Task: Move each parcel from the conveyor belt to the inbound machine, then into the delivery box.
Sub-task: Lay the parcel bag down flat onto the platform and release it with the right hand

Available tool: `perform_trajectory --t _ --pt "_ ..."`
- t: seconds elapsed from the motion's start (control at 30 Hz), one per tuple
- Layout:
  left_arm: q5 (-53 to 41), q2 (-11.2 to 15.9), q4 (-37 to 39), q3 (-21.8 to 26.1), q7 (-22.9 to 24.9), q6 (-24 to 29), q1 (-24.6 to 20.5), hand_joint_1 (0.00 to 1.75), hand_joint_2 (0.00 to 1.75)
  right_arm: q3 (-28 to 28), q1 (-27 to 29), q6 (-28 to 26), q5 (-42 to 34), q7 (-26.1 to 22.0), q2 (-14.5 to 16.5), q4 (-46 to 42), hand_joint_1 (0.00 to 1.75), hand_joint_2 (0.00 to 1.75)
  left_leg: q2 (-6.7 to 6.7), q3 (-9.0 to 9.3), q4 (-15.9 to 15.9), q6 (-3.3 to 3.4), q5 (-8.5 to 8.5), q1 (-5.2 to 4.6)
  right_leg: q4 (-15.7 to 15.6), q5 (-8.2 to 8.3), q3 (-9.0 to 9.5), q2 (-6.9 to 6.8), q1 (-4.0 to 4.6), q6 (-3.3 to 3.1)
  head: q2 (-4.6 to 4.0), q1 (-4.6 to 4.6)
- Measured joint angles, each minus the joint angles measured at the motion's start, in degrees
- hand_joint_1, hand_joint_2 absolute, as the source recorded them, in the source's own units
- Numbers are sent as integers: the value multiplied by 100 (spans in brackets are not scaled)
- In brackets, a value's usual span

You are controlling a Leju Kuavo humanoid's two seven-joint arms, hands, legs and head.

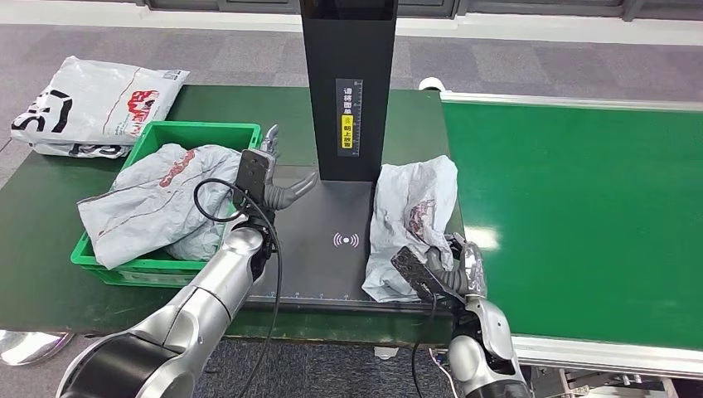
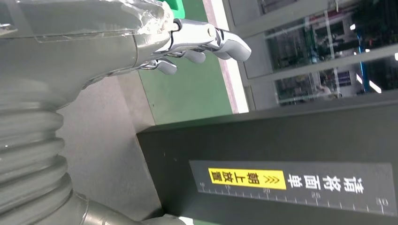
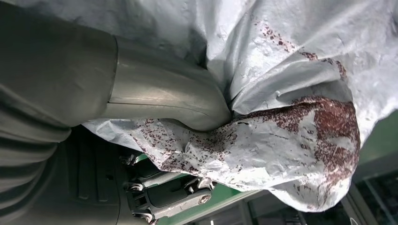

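Here, the right robot hand grips a crumpled grey plastic parcel with red print lying on the black inbound machine's flat plate, the left robot hand hovers open-fingered; probably best to lay it flat on the plate and let go.

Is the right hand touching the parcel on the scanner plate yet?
Touching. In the right wrist view the thumb presses into the crumpled grey parcel, denting the bag. The head view agrees: the right hand grips the parcel's near edge.
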Motion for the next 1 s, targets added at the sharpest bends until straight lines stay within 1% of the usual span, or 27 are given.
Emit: perform_trajectory --t 0.07,0.1,0.4,0.53,0.67,0.87,0.93,1.0 --pt "47 6 -20 38 -16 39 10 0 175 36 14 51 15 7 -26 10 19 175 0 -1 0 0 0 0 0 0 -1 0 0 0 0 0" --pt "74 10 -41 53 -34 49 21 0 175 49 25 75 24 11 -39 12 0 175 0 -1 0 0 0 -1 0 0 -1 0 0 0 0 0" --pt "106 52 -336 79 -152 55 169 0 175 80 92 157 70 26 -120 11 0 175 1 -1 0 0 0 0 0 0 -2 0 0 0 0 0" --pt "2 54 -485 79 -165 -266 262 0 175 80 102 68 -42 -68 -140 10 0 175 1 -1 0 0 0 -1 0 0 -3 0 0 0 0 0" --pt "-301 64 -733 68 -184 -695 424 0 175 70 109 -150 -384 -465 -146 -75 0 175 3 -1 0 0 0 -1 0 0 -5 2 -1 0 0 0" --pt "-520 66 -1063 38 -190 -845 625 0 175 21 149 -347 -773 -869 -146 -317 0 175 5 -1 0 -3 -2 -1 0 0 -8 3 0 0 0 0" --pt "-556 65 -1161 28 -167 -950 679 0 175 -35 179 -462 -1103 -1158 -143 -430 0 175 4 -2 0 -3 -2 -1 0 -1 -8 3 -1 0 0 0" --pt "-562 55 -1239 7 -114 -1104 721 0 175 -141 163 -524 -1612 -1508 -122 -558 0 175 5 -2 0 -3 -2 -1 0 0 -8 3 -1 0 0 0"
